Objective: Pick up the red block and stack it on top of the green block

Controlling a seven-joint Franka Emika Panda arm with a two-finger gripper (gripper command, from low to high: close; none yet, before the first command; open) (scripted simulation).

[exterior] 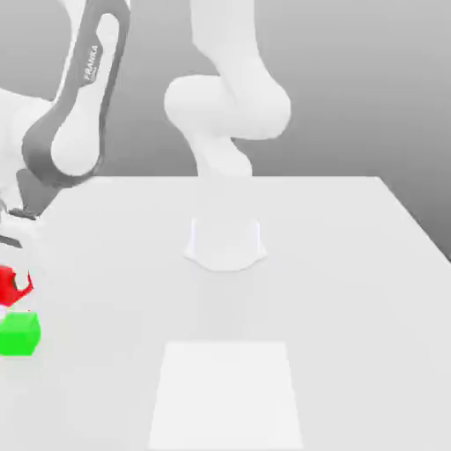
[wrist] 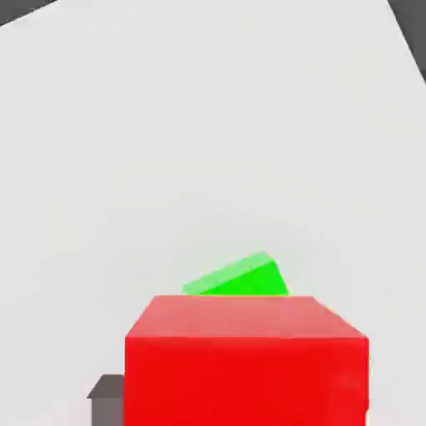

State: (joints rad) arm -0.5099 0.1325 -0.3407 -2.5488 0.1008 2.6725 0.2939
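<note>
The red block point(exterior: 7, 287) is at the far left edge of the exterior view, with my gripper point(exterior: 12, 278) shut on it. The green block point(exterior: 19, 335) rests on the white table just in front of and below the red one in that view. The two look close together, and I cannot tell if they touch. In the hand view the red block point(wrist: 245, 358) looms large close to the camera, with a dark fingertip point(wrist: 106, 399) beside it. The green block point(wrist: 239, 279) peeks out from behind the red one's upper edge.
The arm's white base point(exterior: 225, 242) stands mid-table, and its grey-and-white link point(exterior: 75, 114) reaches over to the exterior view's left. A paler square patch point(exterior: 225, 392) marks the table point(exterior: 352, 291) near its front. Both blocks sit close to the table's left edge.
</note>
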